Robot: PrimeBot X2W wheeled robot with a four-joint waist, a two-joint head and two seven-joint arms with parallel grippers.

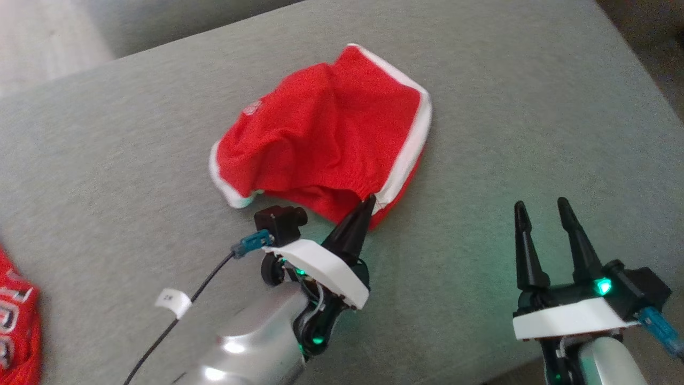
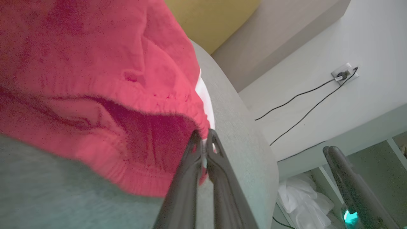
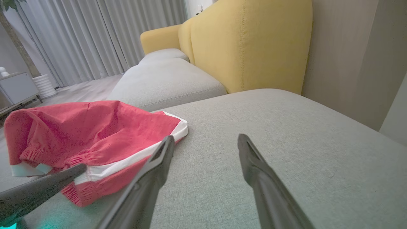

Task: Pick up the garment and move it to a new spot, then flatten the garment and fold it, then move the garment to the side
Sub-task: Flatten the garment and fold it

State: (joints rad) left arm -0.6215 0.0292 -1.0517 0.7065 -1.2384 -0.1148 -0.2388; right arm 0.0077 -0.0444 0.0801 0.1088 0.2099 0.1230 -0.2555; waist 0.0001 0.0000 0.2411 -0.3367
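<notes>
Red shorts (image 1: 326,123) with white side stripes lie crumpled on a grey sofa seat (image 1: 534,107), near the middle and toward its far edge. In the head view their long axis slants from the near left to the far right. The gathered elastic waistband faces the robot and gapes open, while one white stripe runs away from it along the right-hand side.

The left gripper (image 1: 368,201) is pinched tight on the near right corner of the waistband, just where that stripe ends; the left wrist view shows its two dark fingers (image 2: 190,165) pressed together on the cloth. The right gripper (image 1: 539,206) hovers well to the right of the shorts, spread wide and holding nothing, above bare fabric.

Broad stretches of uncovered seat lie left, right and in front of the shorts. Room is tighter beyond them, where the seat ends. Another red garment (image 1: 16,321) sits at the seat's near left edge. A yellow backrest (image 3: 248,41) rises behind.
</notes>
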